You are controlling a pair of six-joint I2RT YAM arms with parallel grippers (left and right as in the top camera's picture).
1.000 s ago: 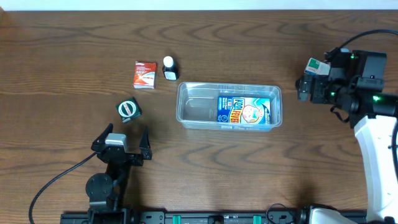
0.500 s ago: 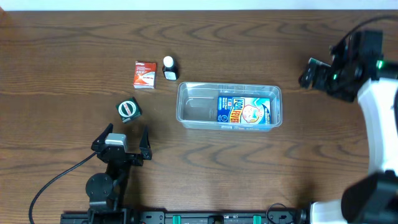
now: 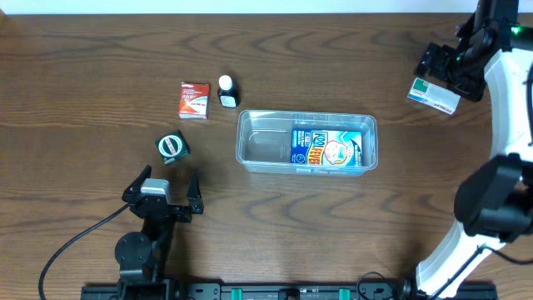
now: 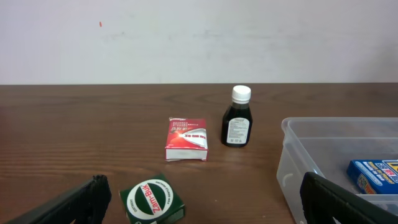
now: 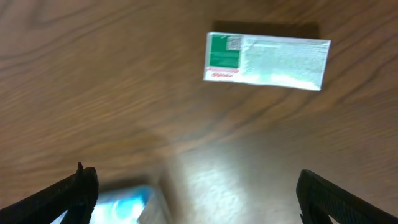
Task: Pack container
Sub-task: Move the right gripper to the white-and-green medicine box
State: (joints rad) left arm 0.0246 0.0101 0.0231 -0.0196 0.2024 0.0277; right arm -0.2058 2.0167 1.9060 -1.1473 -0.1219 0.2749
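The container is set mid-surface, w/ a blue box laid flat in its R half. L jaws are spread wide, nothing held, near a green Zam-Buk pack. R jaws are likewise spread, empty, above a green-white box lying on the surface.

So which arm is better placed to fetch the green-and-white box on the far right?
Right. The right gripper, open, hovers close to the green-and-white box; the left gripper sits far off, beyond the container.
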